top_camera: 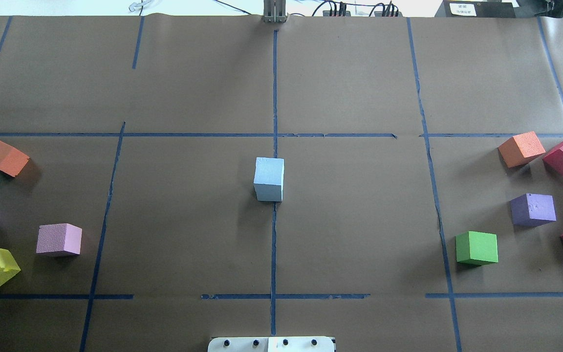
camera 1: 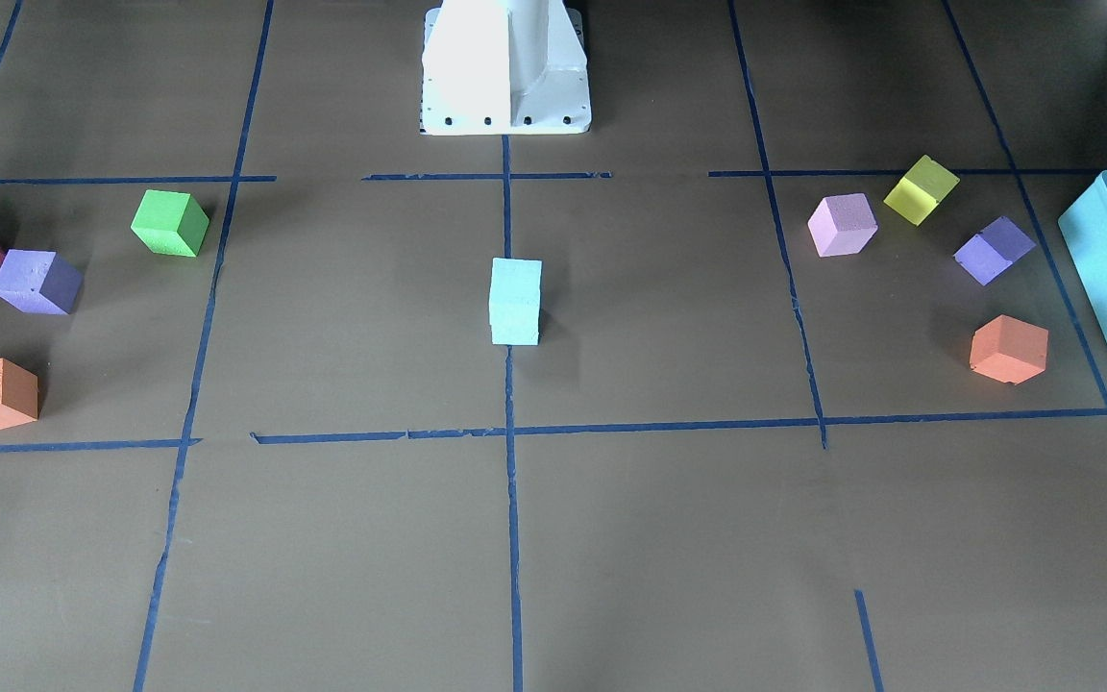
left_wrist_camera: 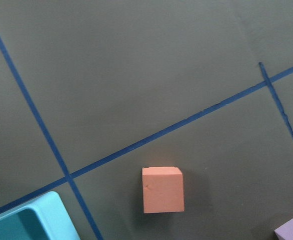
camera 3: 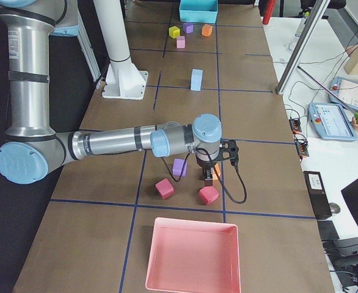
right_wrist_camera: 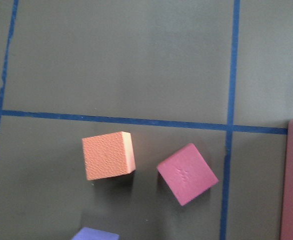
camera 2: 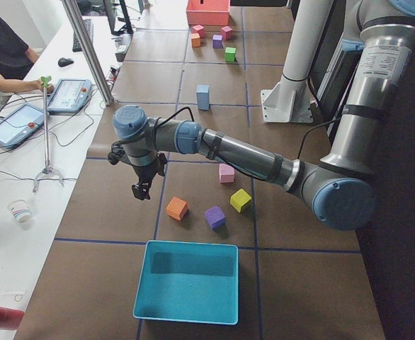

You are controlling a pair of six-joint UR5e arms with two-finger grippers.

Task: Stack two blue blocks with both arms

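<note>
The teal box (camera 2: 186,315) sits nearest in the left side view. Beyond it the left gripper (camera 2: 142,190) hangs above the table with an orange cube (camera 2: 177,208) at its 4 o'clock. Its fingers stand wide open and it holds nothing.

In the right side view, past the pink tray (camera 3: 194,223), the right gripper (camera 3: 208,179) hovers with a crimson cube (camera 3: 208,195) at its 6 o'clock. Its opening cannot be judged.

Farthest off, at the table's centre, the two blue blocks (top_camera: 269,178) stand stacked one on the other, well apart from both grippers.
</note>
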